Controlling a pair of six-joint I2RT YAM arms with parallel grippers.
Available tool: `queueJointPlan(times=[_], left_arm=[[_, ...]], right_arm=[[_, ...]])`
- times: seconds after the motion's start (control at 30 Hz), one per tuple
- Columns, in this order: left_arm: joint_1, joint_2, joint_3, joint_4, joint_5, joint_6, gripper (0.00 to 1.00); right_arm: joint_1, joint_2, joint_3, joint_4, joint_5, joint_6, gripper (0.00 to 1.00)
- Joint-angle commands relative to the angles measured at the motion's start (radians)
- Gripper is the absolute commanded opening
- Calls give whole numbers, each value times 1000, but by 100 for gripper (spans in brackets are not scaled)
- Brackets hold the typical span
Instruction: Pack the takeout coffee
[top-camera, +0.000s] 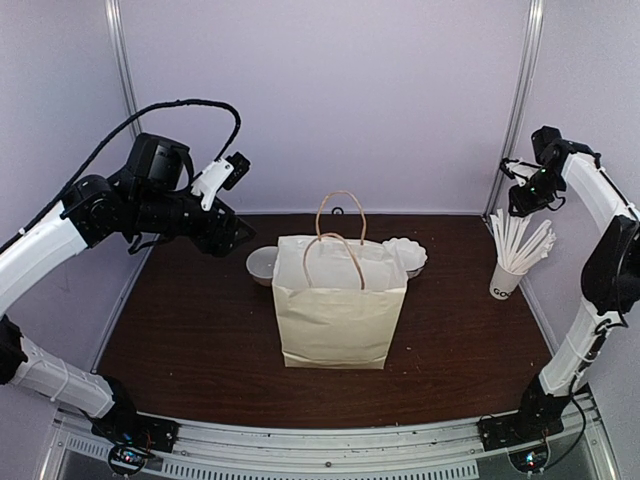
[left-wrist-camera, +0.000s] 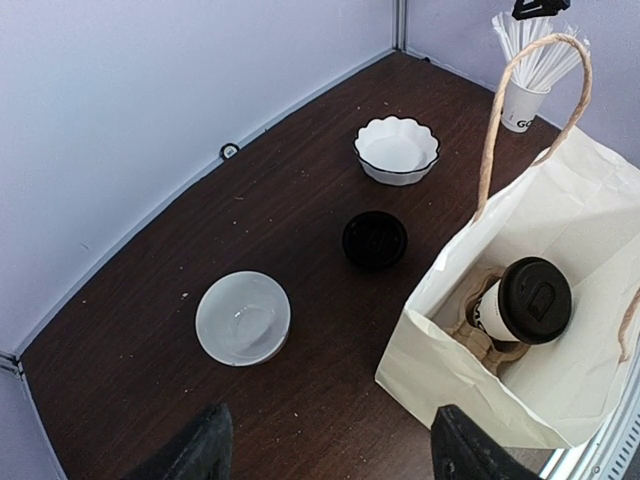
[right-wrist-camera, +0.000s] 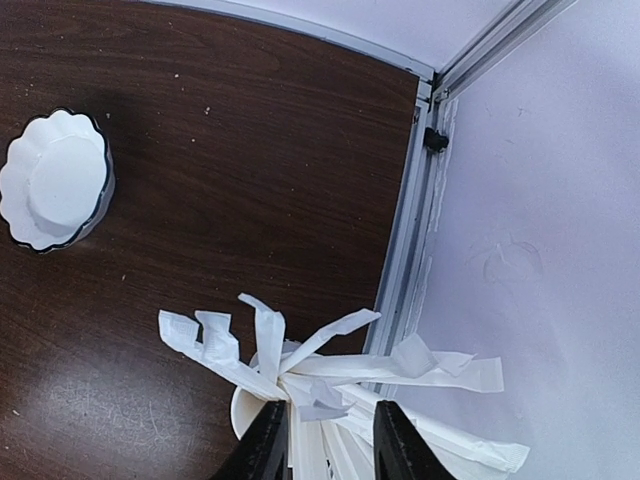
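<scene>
Two grippers: both raised above the table (top-camera: 200, 340), neither touching the coffee.
Left gripper (left-wrist-camera: 330, 455): dark fingers (left-wrist-camera: 205, 450) spread wide; nothing between them.
Right gripper (right-wrist-camera: 328, 445): dark fingers (right-wrist-camera: 262, 445) narrowly apart, straddling the white paper-wrapped sticks (right-wrist-camera: 300, 370); whether they actually pinch cannot be told, as contact lies at the frame edge.
Coffee cup (left-wrist-camera: 495, 318): tapered white paper, dark lettering; inside the bag, seated in a brown pulp carrier (left-wrist-camera: 478, 340).
Lid (left-wrist-camera: 535, 300): round black plastic, fitted on the cup.
Bag (top-camera: 335, 310): cream paper, upright, open-topped, twisted handles; mid-table.
Stick cup (top-camera: 505, 282): white paper, right edge.
Scalloped bowl (left-wrist-camera: 397, 150): white, dark-rimmed.
Plain bowl (left-wrist-camera: 242, 318): white, smooth.
Black disc (left-wrist-camera: 375, 238): round, on the table between the bowls.
</scene>
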Motion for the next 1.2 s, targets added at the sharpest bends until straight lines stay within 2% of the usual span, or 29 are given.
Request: queueJointPlan(times=[0.0,0.3,0.67,1.17], left_arm=[[0,5,0,43,18,-11,72],[0,7,1,35,18,-10,72],[0,14,7,30,18,-5,72],[0,58,35,35,62,11,72]], right_arm=[[-7,23,23,5,19,16,32],[-7,52,22,23,26,20,31],[-8,52,28,14,18,22,0],[-6,-156,48,-76,26,1,0]])
